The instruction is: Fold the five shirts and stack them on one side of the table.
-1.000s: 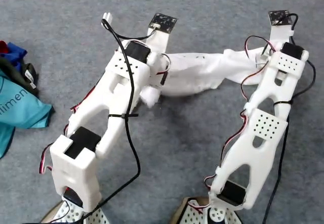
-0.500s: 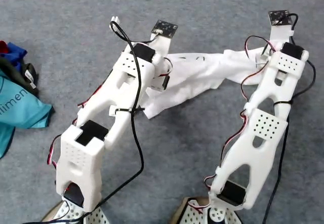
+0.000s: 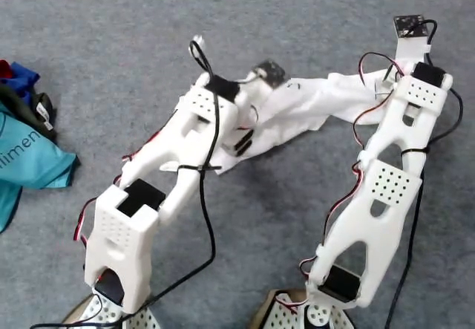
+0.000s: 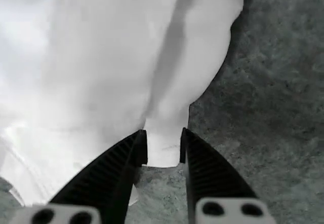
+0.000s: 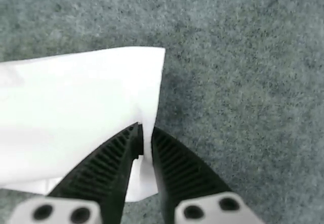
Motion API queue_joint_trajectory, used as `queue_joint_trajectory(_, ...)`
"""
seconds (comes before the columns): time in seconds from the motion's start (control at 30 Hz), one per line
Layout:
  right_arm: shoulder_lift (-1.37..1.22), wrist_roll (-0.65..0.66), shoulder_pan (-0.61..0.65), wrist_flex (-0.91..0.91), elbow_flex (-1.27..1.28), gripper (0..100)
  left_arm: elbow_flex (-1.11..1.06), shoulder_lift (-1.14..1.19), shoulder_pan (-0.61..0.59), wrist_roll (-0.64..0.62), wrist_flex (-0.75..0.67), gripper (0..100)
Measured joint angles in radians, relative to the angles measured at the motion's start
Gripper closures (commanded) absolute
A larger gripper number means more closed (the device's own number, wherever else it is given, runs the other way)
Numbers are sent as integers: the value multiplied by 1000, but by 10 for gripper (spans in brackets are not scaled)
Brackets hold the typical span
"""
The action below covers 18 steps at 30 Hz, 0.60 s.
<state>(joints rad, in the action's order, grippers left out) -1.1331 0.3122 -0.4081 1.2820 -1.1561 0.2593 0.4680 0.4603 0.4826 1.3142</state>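
White shirt (image 3: 304, 102) lying crumpled across the far half of the grey tabletop (image 3: 274, 210), stretched between the two arms; one end bunched beneath the right arm (image 3: 393, 165), the other trailing to a loose corner beside the left arm (image 3: 178, 151). Left tool (image 4: 163, 145) partly open over a narrow fold of the white shirt; the cloth shows in the gap between its two dark jaws and spreads away from the tool over the tabletop. Right tool (image 5: 146, 133) grasping the same shirt close to a corner of its straight edge; jaws nearly touching, a thin layer of cloth between them, bare tabletop just beside. At the left edge of the tabletop, well apart from the white shirt, a heap of other garments: a teal shirt (image 3: 30, 169), a blue garment (image 3: 18, 76), and a dark garment (image 3: 33, 110) between them.
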Motion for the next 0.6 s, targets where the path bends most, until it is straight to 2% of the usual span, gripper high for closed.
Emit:
queue_joint_trajectory(0.27, 0, 0, 0, 0, 0, 995, -98, 0, -6, 43, -130, 851)
queue_joint_trajectory(0.47, 0, 0, 0, 0, 0, 995, -101, -17, -6, 49, -104, 857)
queue_joint_trajectory(0.6, 0, 0, 0, 0, 0, 995, -140, -126, -6, 83, -83, 857)
